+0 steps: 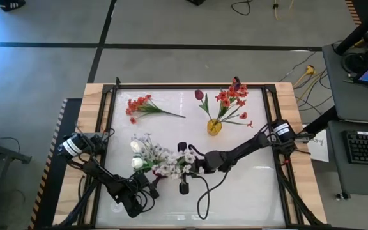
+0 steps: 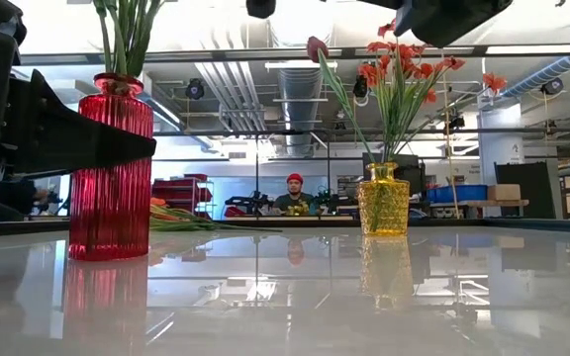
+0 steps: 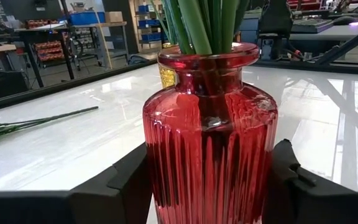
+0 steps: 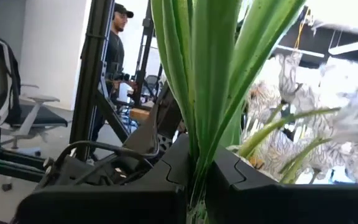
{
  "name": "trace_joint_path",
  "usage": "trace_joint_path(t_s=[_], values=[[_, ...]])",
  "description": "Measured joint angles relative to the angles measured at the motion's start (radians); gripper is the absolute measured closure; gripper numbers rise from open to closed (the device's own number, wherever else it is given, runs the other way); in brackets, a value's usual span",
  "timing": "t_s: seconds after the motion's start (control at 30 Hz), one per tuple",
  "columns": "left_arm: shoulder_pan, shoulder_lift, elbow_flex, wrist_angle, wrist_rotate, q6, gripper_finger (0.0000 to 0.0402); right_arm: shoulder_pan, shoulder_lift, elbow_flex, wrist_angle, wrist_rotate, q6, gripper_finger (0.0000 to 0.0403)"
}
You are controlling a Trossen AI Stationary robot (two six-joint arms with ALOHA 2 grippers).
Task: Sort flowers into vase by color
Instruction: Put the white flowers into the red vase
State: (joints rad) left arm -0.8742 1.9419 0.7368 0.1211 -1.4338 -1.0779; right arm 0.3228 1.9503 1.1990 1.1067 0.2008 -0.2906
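Gripping the red vase (image 3: 210, 137), the left gripper (image 3: 210, 186) has a finger on each side. The right gripper (image 4: 196, 180), at its three o'clock, pinches green stems (image 4: 204, 81) of the white flowers (image 1: 161, 160).

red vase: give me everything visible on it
The red vase is translucent ribbed glass with a round shoulder, short neck and flared lip. It stands upright on the white table, near the front left. Green stems of the white flowers fill its mouth. The left hand straddles its lower body, fingers against both sides. The right hand is shut on the stems above it.
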Motion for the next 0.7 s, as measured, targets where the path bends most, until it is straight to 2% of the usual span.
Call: trace_joint_path(t_s=[0.5, 0.7], values=[[0.000, 0.000, 0.000, 0.000, 0.004, 0.011, 0.0203, -0.012, 0.002, 0.003, -0.002, 0.000, 0.059, 0.0385], [0.000, 0.000, -0.001, 0.002, 0.007, 0.016, 0.0203, -0.019, 0.064, 0.042, 0.022, 0.002, 0.060, 0.0385]])
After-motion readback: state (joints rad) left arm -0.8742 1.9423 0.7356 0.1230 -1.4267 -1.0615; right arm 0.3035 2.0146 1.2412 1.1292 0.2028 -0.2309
